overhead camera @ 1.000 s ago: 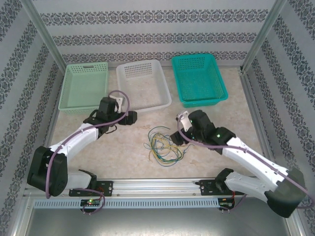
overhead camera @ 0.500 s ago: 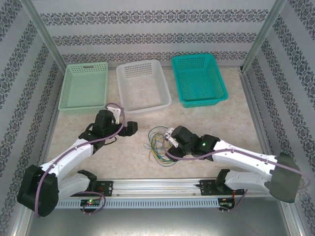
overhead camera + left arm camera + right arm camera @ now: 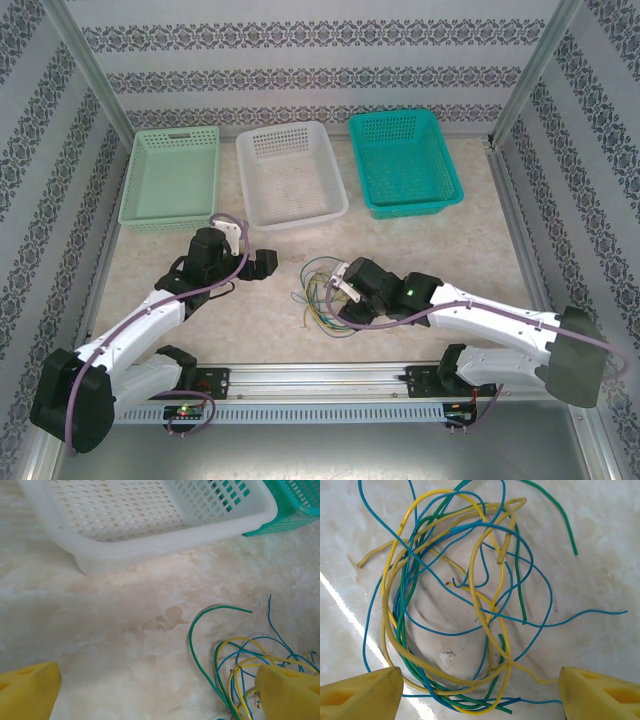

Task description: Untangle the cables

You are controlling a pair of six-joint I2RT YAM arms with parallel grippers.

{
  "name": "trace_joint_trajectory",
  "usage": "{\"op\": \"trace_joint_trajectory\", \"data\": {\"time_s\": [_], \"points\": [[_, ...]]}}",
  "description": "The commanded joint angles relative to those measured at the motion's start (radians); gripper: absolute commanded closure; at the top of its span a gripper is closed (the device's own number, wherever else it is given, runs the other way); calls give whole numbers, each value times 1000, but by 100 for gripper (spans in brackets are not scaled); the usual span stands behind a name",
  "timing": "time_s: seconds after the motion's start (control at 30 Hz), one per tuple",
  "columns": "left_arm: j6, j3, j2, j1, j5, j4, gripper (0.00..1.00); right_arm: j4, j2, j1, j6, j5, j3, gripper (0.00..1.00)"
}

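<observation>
Right gripper point(image 3: 480, 692) has swung in and is hovering over the cables point(image 3: 318, 295), jaws spread wide; left gripper point(image 3: 160, 692) is sitting near the cables, jaws parted too.

No words, numbers or signs can be read anywhere
</observation>
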Motion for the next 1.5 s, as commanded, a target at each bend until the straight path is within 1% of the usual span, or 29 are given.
{"op": "trace_joint_trajectory", "data": {"time_s": [0.0, 0.07, 0.1, 0.2, 0.27, 0.47, 0.63, 0.8, 0.83, 0.9, 0.97, 1.03, 1.07, 1.13, 1.23, 1.37, 1.47], "points": [[-10, -8, -25, -12, -1, -18, 0, -52, -44, 11, -38, -34, 41, 20], [-6, -5, -28, -12, -5, -28, 0, -71, -65, 13, -100, -82, 38, 22], [-5, -4, -27, -11, -6, -28, 0, -91, -72, 15, -137, -79, 41, 24], [-4, -8, -22, -13, -2, -19, 0, -168, -52, 20, -214, -21, 79, 25], [-6, -7, -18, -11, 3, -15, 0, -186, -36, 20, -251, -2, 93, 25], [2, 3, 4, -11, 3, -11, 0, -121, 26, 22, -344, -5, 101, 28], [15, 22, 27, -12, -2, -9, 0, -96, 131, 25, -380, -20, 139, 29], [20, 38, 52, -11, -1, -10, 0, -37, 208, 28, -391, -4, 152, 37], [23, 43, 56, -10, -5, -16, 0, -29, 224, 28, -396, -2, 152, 39], [30, 54, 61, -11, -19, -30, 0, -26, 248, 27, -396, 20, 162, 48], [39, 65, 58, -10, -33, -42, 0, -28, 249, 27, -387, 35, 168, 64], [44, 72, 56, -11, -48, -46, 0, -14, 220, 24, -382, 29, 159, 77], [47, 75, 55, -11, -56, -44, 0, -3, 199, 20, -382, 21, 150, 82], [50, 79, 56, -10, -69, -37, 0, 11, 153, 5, -375, -2, 138, 89], [51, 90, 58, -11, -81, -29, 0, 27, 69, -17, -363, -40, 128, 93], [52, 96, 64, -12, -77, -13, 0, 38, -40, -46, -362, -86, 132, 93], [52, 95, 67, -12, -68, 2, 0, 54, -92, -78, -358, -131, 141, 93]]}}
